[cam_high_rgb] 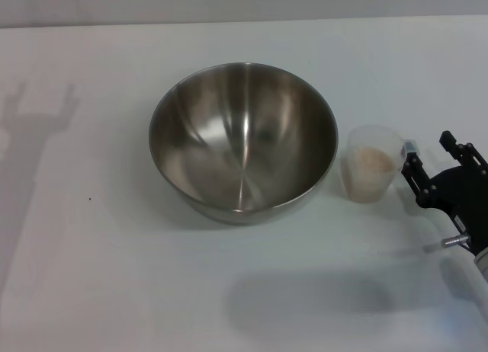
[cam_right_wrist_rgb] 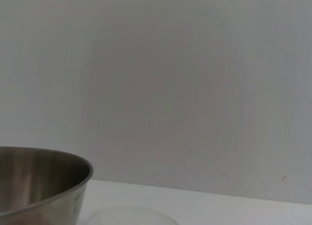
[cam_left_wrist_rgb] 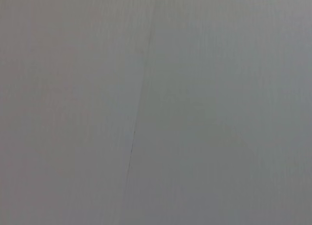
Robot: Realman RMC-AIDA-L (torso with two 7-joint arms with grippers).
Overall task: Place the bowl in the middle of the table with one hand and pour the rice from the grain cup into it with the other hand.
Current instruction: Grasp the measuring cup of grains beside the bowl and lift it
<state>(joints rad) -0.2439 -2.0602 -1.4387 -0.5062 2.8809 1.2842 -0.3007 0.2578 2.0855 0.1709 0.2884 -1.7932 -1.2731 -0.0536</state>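
The table [cam_high_rgb: 91,291] fills my head view, white and flat, running back to a far edge under a pale wall, with a soft shadow lying on it toward the near edge and a fainter forked one at the left edge. The bowl [cam_high_rgb: 243,140] is the big thing here, steel and shiny, standing upright about midway between the left and right edges and a little nearer the far edge than the near one, its inside bare metal; from my right wrist I catch a slice of its rim and outer wall [cam_right_wrist_rgb: 44,186] against the wall behind. Just beside the bowl, on the side toward the right edge, stands the grain cup [cam_high_rgb: 373,173], translucent, upright, close to the bowl but with a sliver of table between them; the right wrist view shows only a faint arc of its rim [cam_right_wrist_rgb: 129,216]. Inside it sits the rice [cam_high_rgb: 371,168], a pale beige mass filling the lower part. My right gripper [cam_high_rgb: 431,163] is down by the right edge, black fingers spread apart and released, one fingertip just at the cup's side, nothing clasped between them. My left gripper is out of the head view, and its wrist camera gives me only a blank grey surface with a thin dark line.
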